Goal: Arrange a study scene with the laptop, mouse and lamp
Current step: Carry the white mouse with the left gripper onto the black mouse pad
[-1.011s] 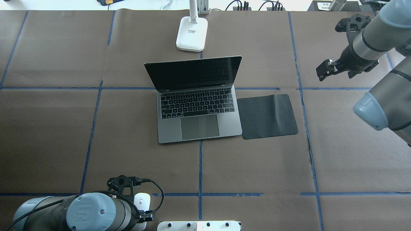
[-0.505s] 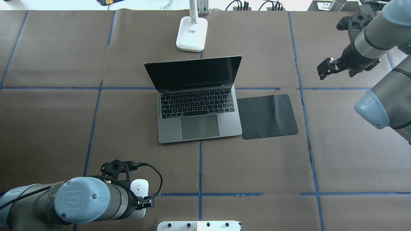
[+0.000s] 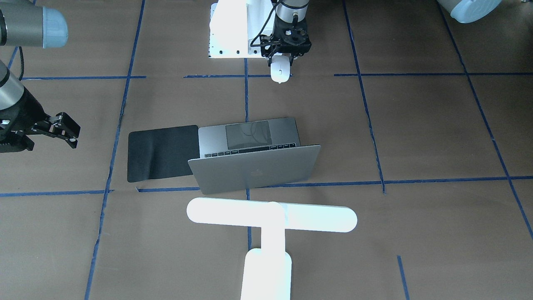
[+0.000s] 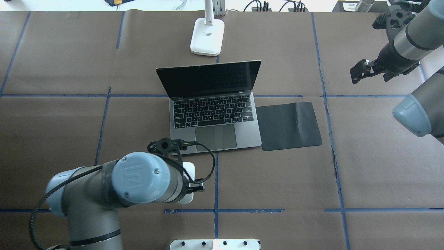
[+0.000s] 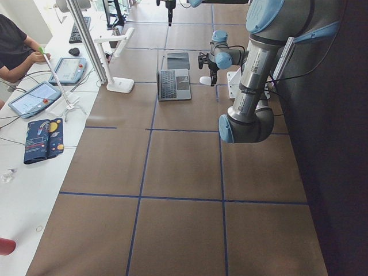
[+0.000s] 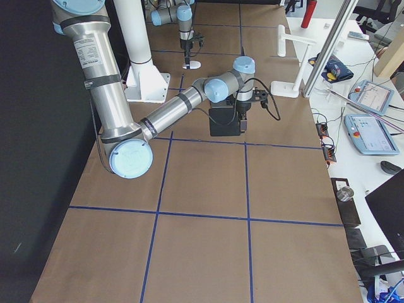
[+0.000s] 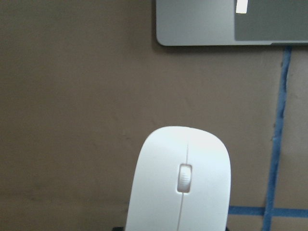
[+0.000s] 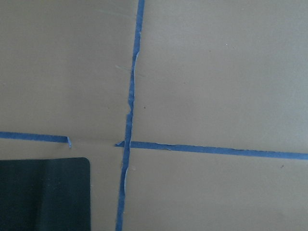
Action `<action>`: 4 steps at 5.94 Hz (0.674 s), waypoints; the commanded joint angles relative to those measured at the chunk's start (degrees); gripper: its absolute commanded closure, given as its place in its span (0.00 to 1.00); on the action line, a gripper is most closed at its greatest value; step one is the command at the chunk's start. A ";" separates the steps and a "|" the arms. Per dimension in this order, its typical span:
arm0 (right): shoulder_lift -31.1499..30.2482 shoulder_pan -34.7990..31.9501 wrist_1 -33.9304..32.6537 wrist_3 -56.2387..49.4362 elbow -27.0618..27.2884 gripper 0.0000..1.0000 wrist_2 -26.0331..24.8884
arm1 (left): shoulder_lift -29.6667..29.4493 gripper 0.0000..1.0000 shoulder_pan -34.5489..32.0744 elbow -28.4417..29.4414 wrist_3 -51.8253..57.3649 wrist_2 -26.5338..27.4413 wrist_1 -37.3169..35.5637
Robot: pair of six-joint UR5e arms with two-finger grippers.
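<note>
Here's the wide table, wrapped in matt brown paper and squared off with blue tape lines. The paper is creased and nicked in spots. Along the operators' side runs a white bench littered with tablets and cables, and an operator in a dark top sits at it. At the robot's edge sits a white flared mounting block with bolt holes.

Now the star: the small glossy white oval mouse, with a smooth shell and a grey scroll wheel on a thin centre seam. The left gripper has its black fingers clamped on the rear end and holds it off the paper. Its nose points at the thin silver-grey metal laptop, short of the front-left corner and beside a tape crossing. The laptop is open, showing a dark screen, dark keys and a large grey trackpad.

Just beside its right edge lies a flat black rectangular mat, rumpled by one ridge. Beyond the lid stands the bright white T-shaped lamp, with a round-ended bar and a rounded base. The right gripper hangs out past the mat, jaws parted, nothing in them.
</note>
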State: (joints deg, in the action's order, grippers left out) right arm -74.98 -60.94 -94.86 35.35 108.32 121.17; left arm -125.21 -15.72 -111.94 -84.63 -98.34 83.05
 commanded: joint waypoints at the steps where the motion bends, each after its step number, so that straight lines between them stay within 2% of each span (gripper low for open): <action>1: -4.01 -5.12 0.38 -8.40 0.14 0.00 2.99 | -15.34 0.97 -1.59 17.10 0.43 0.16 3.05; 2: -5.95 -7.15 0.38 -12.54 0.14 0.00 3.19 | -23.77 0.97 -2.81 30.16 0.09 0.25 8.56; 3: -7.88 -9.00 0.47 -15.28 0.14 0.00 3.28 | -29.77 0.97 -4.56 39.95 0.08 0.25 14.71; 4: -9.21 -10.06 0.38 -17.66 0.05 0.00 3.71 | -34.87 0.97 -5.54 46.31 0.17 0.17 16.16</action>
State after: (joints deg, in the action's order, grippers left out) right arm -82.70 -69.70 -94.45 20.25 108.44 124.52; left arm -154.67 -20.14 -73.03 -84.50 -98.12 96.52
